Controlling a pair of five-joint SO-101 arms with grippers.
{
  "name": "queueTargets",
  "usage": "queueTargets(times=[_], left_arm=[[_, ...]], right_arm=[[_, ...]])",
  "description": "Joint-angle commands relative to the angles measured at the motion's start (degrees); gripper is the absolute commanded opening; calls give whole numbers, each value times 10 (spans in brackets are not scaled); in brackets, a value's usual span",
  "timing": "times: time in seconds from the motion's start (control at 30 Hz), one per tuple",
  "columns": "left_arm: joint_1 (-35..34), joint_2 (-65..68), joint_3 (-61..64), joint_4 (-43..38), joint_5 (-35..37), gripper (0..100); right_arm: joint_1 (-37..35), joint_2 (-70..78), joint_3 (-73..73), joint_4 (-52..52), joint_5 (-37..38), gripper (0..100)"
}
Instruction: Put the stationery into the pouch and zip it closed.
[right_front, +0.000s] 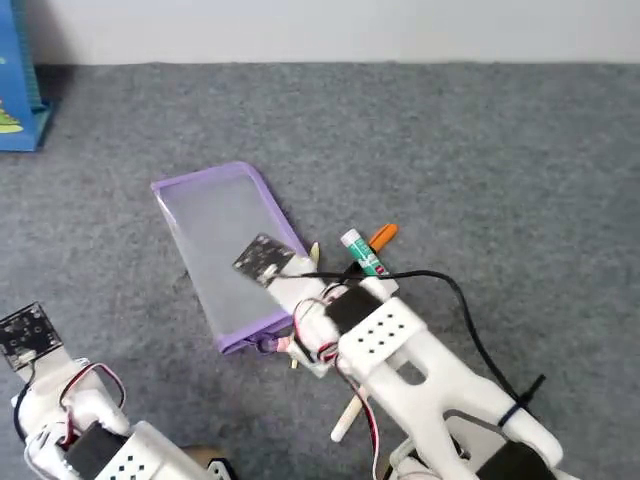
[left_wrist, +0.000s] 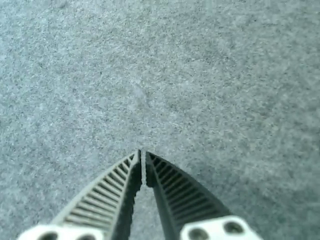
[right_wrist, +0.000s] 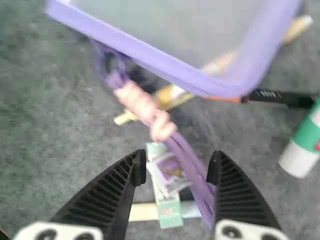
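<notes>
Slanting far-left to near-right, pouch (right_front: 215, 240)

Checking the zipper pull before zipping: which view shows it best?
The right wrist view: the pink braided zipper pull trails from the purple pouch's corner, just before the open right hand. The high view shows it tiny beside the arm; the left wrist view faces carpet.

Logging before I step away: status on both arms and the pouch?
Left gripper: jaws shut, over grey mat. Right gripper: jaws open, straddling the pouch's zip-pull strap. Glue stick, orange pen outside, beside pouch.
</notes>
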Motion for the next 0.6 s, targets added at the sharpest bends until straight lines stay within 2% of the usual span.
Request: queueTargets(times=[0.0,0.2,0.3,0.57], left_arm=[[5,4,-12,-14,3,13],[5,4,-12,-14,3,13],[5,4,-12,-14,3,13],[5,4,-12,-14,3,13]], right_arm=[[-18,0,-30,-22,-4,170],[-32,75,-33,-55,0,173],[-47,123,-40,-71,26,173],[-51,199,-102,-70,28,170]])
